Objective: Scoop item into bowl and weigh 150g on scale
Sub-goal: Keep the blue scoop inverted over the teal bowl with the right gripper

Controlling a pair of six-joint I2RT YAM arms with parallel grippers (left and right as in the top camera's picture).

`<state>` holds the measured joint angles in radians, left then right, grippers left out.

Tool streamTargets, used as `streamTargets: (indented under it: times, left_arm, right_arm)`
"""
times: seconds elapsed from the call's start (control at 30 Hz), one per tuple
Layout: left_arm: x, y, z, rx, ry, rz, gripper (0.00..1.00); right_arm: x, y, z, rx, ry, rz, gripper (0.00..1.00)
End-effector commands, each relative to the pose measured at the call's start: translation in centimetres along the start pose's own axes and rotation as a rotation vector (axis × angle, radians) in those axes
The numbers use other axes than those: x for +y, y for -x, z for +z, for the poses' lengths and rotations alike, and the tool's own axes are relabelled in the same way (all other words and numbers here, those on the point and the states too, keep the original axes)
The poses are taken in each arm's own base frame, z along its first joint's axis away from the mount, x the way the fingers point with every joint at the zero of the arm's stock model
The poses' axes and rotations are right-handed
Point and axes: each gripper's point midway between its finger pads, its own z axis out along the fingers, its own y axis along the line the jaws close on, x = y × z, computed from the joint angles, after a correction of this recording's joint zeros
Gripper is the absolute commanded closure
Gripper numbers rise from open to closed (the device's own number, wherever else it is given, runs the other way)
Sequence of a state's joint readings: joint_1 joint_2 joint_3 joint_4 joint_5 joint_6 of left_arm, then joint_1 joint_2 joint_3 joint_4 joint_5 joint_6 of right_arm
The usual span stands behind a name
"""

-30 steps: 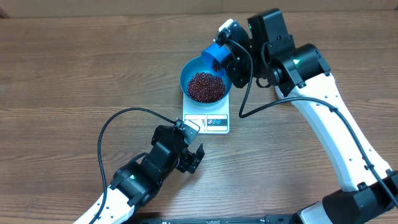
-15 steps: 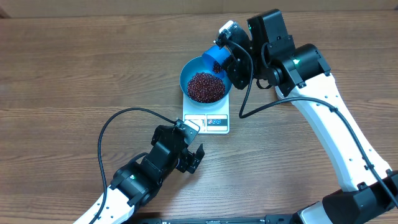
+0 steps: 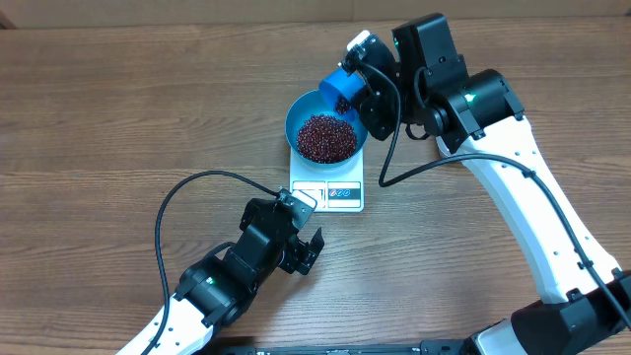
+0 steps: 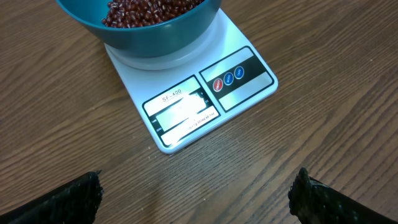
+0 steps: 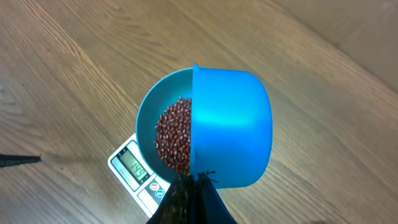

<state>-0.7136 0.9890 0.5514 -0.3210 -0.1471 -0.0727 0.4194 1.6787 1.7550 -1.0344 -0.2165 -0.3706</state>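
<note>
Overhead: The bowl (image 3: 290, 125) sits on the scale (image 3: 341, 195) at mid-table, well filled with beans (image 3: 326, 138). The right gripper (image 3: 357, 91) holds the blue scoop (image 3: 340, 87) tipped over the bowl's far rim. The left gripper (image 3: 308, 225) rests near the scale's front edge, apart from it, holding nothing.

Left wrist: The two fingertips (image 4: 69, 198) stand at the frame's outer corners, so the claw is spread wide and empty. Ahead we see the scale's display and button panel. The display glares and we cannot read it here.

Right wrist: The claw is pinched tight at the scoop's (image 5: 230, 124) base; the handle itself is hidden. The scoop is tilted on its side over the bowl, beans still in it, and we see none falling. The scale's display is lit, digits too small to trust.

Our judgement: scooping is largely done. What remains is checking the reading, topping up or stopping, then withdrawing the scoop.
</note>
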Motion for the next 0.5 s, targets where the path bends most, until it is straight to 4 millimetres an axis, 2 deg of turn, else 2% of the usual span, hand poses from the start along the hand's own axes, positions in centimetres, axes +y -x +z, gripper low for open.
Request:
streamTargets:
  times: [0.0, 0.47]
  left_arm:
    - [-0.03, -0.06, 0.08, 0.001, 0.005, -0.005, 0.0]
    - [-0.03, -0.08, 0.09, 0.002, 0.005, -0.005, 0.0]
  right_arm:
    - [-0.31, 1.51, -0.94, -0.049, -0.022, -0.011, 0.96]
    - [-0.25, 1.19, -0.74, -0.035, -0.017, -0.007, 0.96]
